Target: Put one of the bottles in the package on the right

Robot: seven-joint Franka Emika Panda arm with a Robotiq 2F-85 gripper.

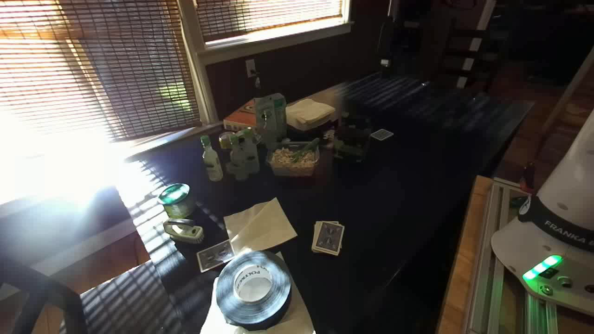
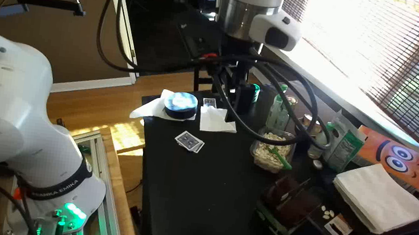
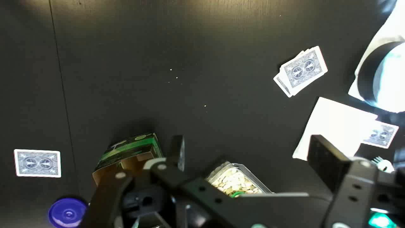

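Observation:
Several clear bottles with green caps stand upright on the dark table. In an exterior view one bottle (image 1: 213, 163) stands apart at the left of a close group with another bottle (image 1: 251, 153). Bottles also show in an exterior view (image 2: 274, 114). The package, a dark open cardboard box with a green stripe, sits to the right of the bottles in one exterior view. My gripper (image 3: 248, 142) is open and empty above the table, also in an exterior view (image 2: 236, 105). No bottle is clearly visible in the wrist view.
A clear tub of seeds (image 1: 293, 162) stands between bottles and box. A pouch (image 1: 271, 116), an orange box (image 1: 239, 116) and a napkin stack (image 1: 310, 112) stand behind. Cards (image 1: 328, 238), papers (image 1: 260, 225), a tape roll (image 1: 227, 297), a brush (image 1: 183, 230) and a can (image 1: 177, 204) lie in front.

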